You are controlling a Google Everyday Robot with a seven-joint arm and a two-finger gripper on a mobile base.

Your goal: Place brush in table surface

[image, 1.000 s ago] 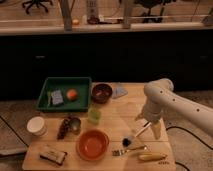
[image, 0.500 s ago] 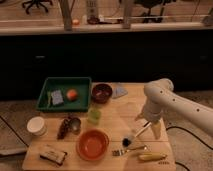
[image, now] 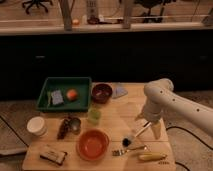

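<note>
The brush point(image: 134, 136) lies slanted on the table surface point(image: 117, 117), at the front right. Its dark bristle head with a whitish-blue bit points front-left, near the fork. Its thin pale handle runs up and right to my gripper point(image: 149, 125). The gripper hangs from the white arm point(image: 159, 97) just above the tabletop, at the top end of the handle. I cannot make out whether it still touches the handle.
A metal fork lies in front of the brush. A red bowl point(image: 92, 143), green cup point(image: 93, 116), dark bowl point(image: 101, 92), green tray point(image: 82, 102), white cup point(image: 36, 125) and snack bar point(image: 52, 155) stand to the left.
</note>
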